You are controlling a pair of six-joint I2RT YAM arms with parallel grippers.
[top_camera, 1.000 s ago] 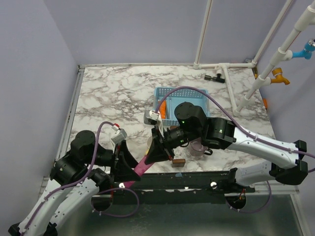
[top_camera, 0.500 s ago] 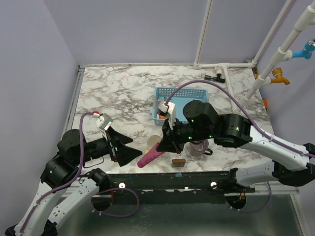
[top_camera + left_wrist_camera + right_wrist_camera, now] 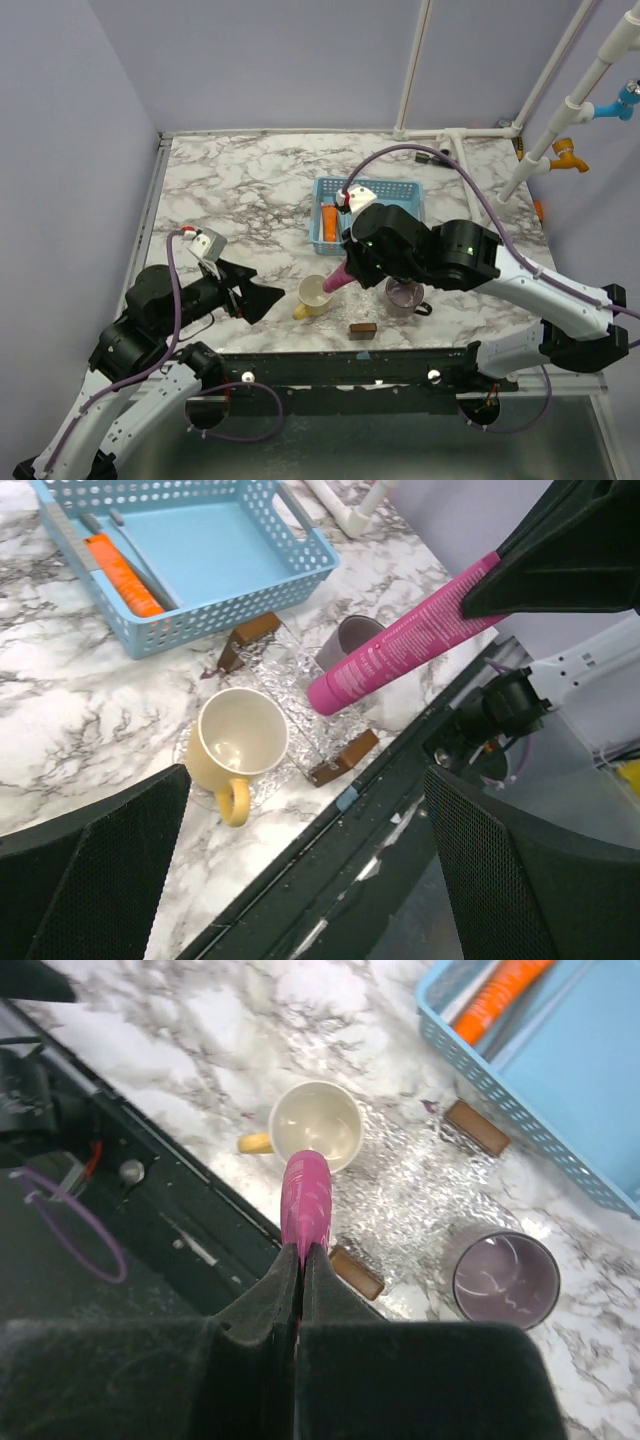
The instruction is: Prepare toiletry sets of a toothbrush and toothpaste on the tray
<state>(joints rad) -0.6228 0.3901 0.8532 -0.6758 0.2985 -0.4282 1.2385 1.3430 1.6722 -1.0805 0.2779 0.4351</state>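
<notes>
My right gripper point(image 3: 350, 262) is shut on the flat end of a pink toothpaste tube point(image 3: 337, 278). The tube hangs cap down well above a yellow mug point(image 3: 314, 292). In the right wrist view the fingertips point(image 3: 302, 1252) pinch the tube point(image 3: 305, 1195) over the mug point(image 3: 316, 1125). The mug and a purple cup point(image 3: 403, 296) stand on a clear tray point(image 3: 420, 1195) with brown handles. An orange tube point(image 3: 330, 222) lies in the blue basket point(image 3: 370, 181). My left gripper point(image 3: 262, 296) is open and empty, left of the mug.
The table's near edge and a black rail point(image 3: 330, 830) run just in front of the tray. The left wrist view shows the tube point(image 3: 400, 645), mug point(image 3: 238, 738), cup point(image 3: 355, 635) and basket point(image 3: 230, 605). White pipes point(image 3: 500, 190) stand at the back right.
My left gripper let go of the tube and drew back to the left. My right gripper swung the tube back, so it now hangs over the yellow mug.
</notes>
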